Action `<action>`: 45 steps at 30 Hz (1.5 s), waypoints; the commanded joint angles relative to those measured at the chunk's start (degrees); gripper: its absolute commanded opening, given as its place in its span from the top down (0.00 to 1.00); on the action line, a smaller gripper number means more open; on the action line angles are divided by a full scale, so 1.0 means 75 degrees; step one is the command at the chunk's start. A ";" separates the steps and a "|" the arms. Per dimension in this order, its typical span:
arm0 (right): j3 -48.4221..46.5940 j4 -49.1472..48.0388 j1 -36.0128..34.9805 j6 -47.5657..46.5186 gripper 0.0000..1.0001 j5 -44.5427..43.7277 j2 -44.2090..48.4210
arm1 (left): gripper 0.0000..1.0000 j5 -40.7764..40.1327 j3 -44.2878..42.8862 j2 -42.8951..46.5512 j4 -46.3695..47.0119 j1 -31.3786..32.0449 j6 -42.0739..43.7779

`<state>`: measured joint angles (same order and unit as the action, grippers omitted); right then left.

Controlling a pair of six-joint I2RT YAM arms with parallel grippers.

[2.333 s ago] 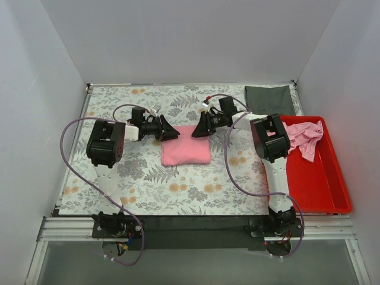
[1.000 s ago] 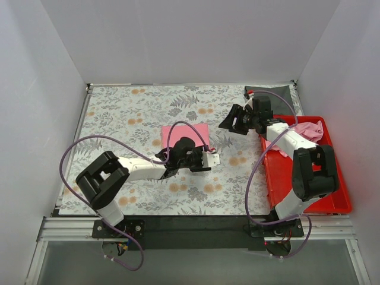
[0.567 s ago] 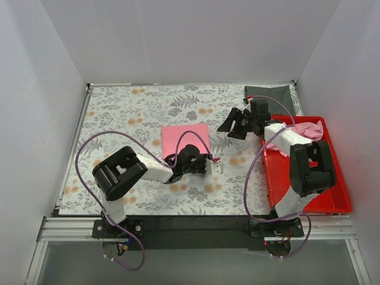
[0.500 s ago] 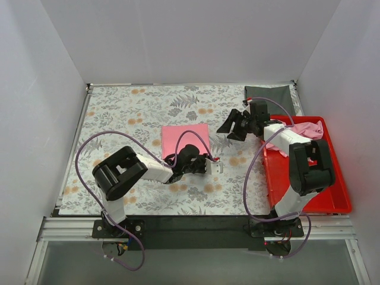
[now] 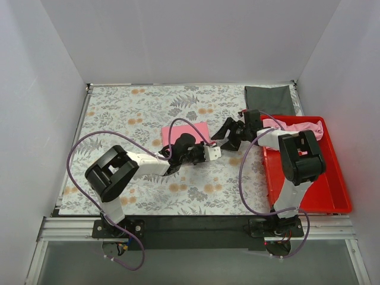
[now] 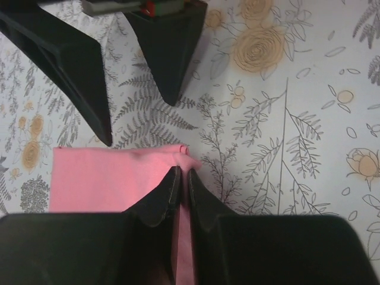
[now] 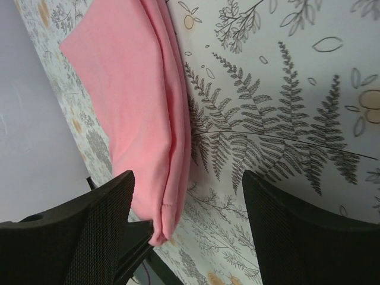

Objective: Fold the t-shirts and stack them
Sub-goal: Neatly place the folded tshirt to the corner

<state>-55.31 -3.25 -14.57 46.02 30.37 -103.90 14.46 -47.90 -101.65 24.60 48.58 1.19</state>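
Note:
A folded light-pink t-shirt (image 5: 185, 129) lies mid-table on the floral mat; my left arm hides its near part. My left gripper (image 5: 202, 153) is shut on the shirt's near right corner; in the left wrist view (image 6: 180, 175) pink fabric (image 6: 101, 178) sits pinched between the jaws. My right gripper (image 5: 225, 138) is open and empty just right of the shirt, low over the mat. In the right wrist view (image 7: 190, 225) the shirt's folded edge (image 7: 136, 89) lies ahead and left. A second pink t-shirt (image 5: 300, 126) lies crumpled in the red tray.
The red tray (image 5: 323, 190) stands along the right edge of the table. A dark grey cloth (image 5: 270, 98) lies at the back right corner. White walls close in the back and both sides. Purple cables loop over both arms.
My left arm swung from the shirt's left side to its near right corner and shut on it. My right gripper moved out toward the tray, then back left beside the shirt.

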 commanded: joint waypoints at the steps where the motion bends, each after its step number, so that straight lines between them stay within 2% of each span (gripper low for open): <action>1: 0.0062 -0.0832 -0.0237 0.0589 0.20 0.0356 -0.0162 | 1.00 0.0357 -0.0305 0.0568 -0.0175 -0.0090 -0.0393; 5: 0.0366 -0.1662 -0.0401 0.1316 0.21 0.0345 -0.0419 | 1.00 0.0416 -0.0445 0.0522 -0.0198 -0.0149 -0.0545; 14: 0.0484 -0.3409 -0.0917 0.2605 0.34 -0.0545 -0.1157 | 1.00 0.0568 -0.0668 0.0556 -0.0362 -0.0301 -0.0885; 16: 0.0367 -0.3528 -0.0999 0.2723 0.37 -0.0627 -0.1345 | 1.00 0.0580 -0.0598 0.0592 -0.0339 -0.0301 -0.0885; 23: 0.0179 -0.4090 -0.1140 0.3239 0.39 -0.0780 -0.2037 | 1.00 0.0580 -0.0586 0.0580 -0.0303 -0.0325 -0.0932; 26: 0.0214 -0.4300 -0.1210 0.3380 0.49 -0.0756 -0.2166 | 1.00 0.0533 -0.0726 0.0487 -0.0397 -0.0348 -0.1026; 27: 0.0249 -0.4383 -0.1222 0.3391 0.61 -0.0768 -0.2178 | 1.00 0.0556 -0.0761 0.0475 -0.0409 -0.0383 -0.1107; 28: 0.0273 -0.4465 -0.1222 0.3333 0.69 -0.0803 -0.2178 | 1.00 0.0557 -0.0785 0.0463 -0.0432 -0.0395 -0.1120; 29: 0.0238 -0.4477 -0.1222 0.3205 0.77 -0.0815 -0.2132 | 1.00 0.0557 -0.0820 0.0440 -0.0537 -0.0407 -0.1108; 30: 0.0168 -0.4454 -0.1210 0.3018 0.93 -0.0827 -0.2085 | 0.97 0.0545 -0.0855 0.0474 -0.0642 -0.0407 -0.1201; 31: 0.0075 -0.4419 -0.1210 0.2529 0.99 -0.0769 -0.2027 | 0.86 0.0568 -0.0867 0.0521 -0.0771 -0.0430 -0.1295; 33: -0.0322 -0.4092 -0.1105 0.2058 0.99 -0.0675 -0.1851 | 0.77 0.0743 -0.0926 0.0767 -0.1204 -0.0570 -0.1517; 34: -0.0545 -0.3870 -0.1058 0.1290 0.99 -0.0524 -0.1827 | 0.70 0.0930 -0.0961 0.0976 -0.1681 -0.0629 -0.1669; 37: -0.1459 -0.2735 -0.0754 0.0208 0.99 -0.0289 -0.1873 | 0.67 0.1386 -0.1277 0.1271 -0.2899 -0.0898 -0.2090; 39: -0.2173 -0.1271 -0.0567 -0.1139 0.99 -0.0241 -0.2049 | 0.61 0.1564 -0.1417 0.1505 -0.3476 -0.1109 -0.2267; 40: -0.2861 -0.0791 -0.0519 -0.1573 0.99 -0.0345 -0.2119 | 0.59 0.1576 -0.1511 0.1668 -0.3862 -0.1168 -0.2523; 41: -0.3181 0.0107 -0.0472 -0.2552 0.99 -0.0451 -0.2213 | 0.56 0.1646 -0.1547 0.1728 -0.4040 -0.1284 -0.2607; 43: -0.4022 0.0862 -0.0390 -0.3412 0.99 -0.0952 -0.2307 | 0.55 0.1612 -0.1617 0.1845 -0.4507 -0.1356 -0.2725; 45: -0.4482 0.1626 -0.0261 -0.4527 0.99 -0.1236 -0.2424 | 0.40 0.1494 -0.1641 0.1881 -0.4802 -0.1391 -0.2970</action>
<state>-83.07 -4.93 -17.78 30.63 25.36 -121.27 24.40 -58.76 -90.15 -2.87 38.30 -17.17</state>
